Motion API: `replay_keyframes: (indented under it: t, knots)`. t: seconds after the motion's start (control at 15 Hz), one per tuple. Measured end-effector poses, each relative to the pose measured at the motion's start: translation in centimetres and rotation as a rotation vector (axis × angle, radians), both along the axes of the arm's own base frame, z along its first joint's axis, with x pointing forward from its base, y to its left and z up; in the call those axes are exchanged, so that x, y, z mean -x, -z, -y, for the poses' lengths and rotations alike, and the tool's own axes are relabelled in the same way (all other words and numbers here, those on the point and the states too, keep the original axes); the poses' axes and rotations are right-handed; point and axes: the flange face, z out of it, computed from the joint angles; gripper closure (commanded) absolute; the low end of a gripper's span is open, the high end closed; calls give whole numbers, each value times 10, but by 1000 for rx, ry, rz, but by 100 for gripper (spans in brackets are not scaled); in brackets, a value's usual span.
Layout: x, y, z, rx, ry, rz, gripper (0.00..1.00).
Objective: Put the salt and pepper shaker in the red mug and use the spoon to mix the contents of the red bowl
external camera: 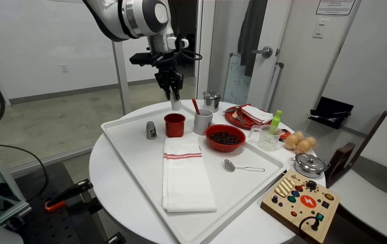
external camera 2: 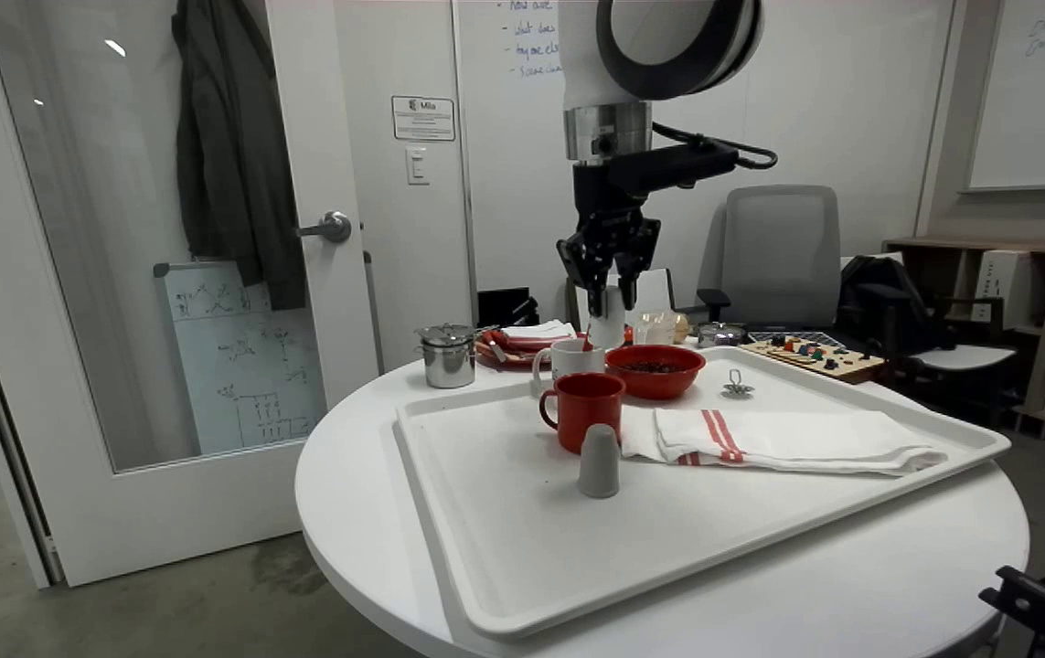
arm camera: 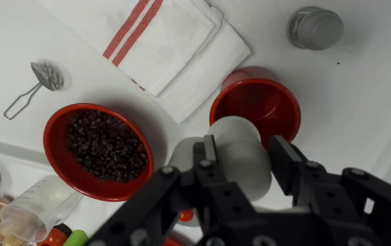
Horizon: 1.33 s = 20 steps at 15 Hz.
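White shaker (external camera: 176, 105) was held up by the gripper (arm camera: 246, 150).
The grey shaker (external camera: 151, 130) stood near the red mug (external camera: 174, 128).

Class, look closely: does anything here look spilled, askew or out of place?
Yes: in the wrist view, tiny dark specks dot the white tray beside the grey shaker; too small to identify. The knobbed wooden board also looks odd among kitchenware.

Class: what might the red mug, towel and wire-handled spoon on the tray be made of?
Red mug: glossy enamel or plastic, perhaps; highlights inside.
Towel: matte woven cloth, likely cotton; soft folds.
Spoon: probably metal, silvery; thin bent wire.
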Motion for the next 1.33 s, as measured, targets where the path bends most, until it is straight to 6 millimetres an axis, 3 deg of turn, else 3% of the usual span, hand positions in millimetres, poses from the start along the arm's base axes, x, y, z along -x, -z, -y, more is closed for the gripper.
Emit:
replay_keyframes:
  t: [0.67, 0.93, 1.0, 1.07, 1.33]
  knots:
    - [1, 69, -17, 11, -25, -98, 82]
    - [2, 81, -20, 9, -32, -101, 82]
    - [2, 82, -20, 8, -33, -100, 33]
    - [2, 83, -20, 7, -33, -100, 31]
    - [2, 86, -18, 9, -27, -105, 5]
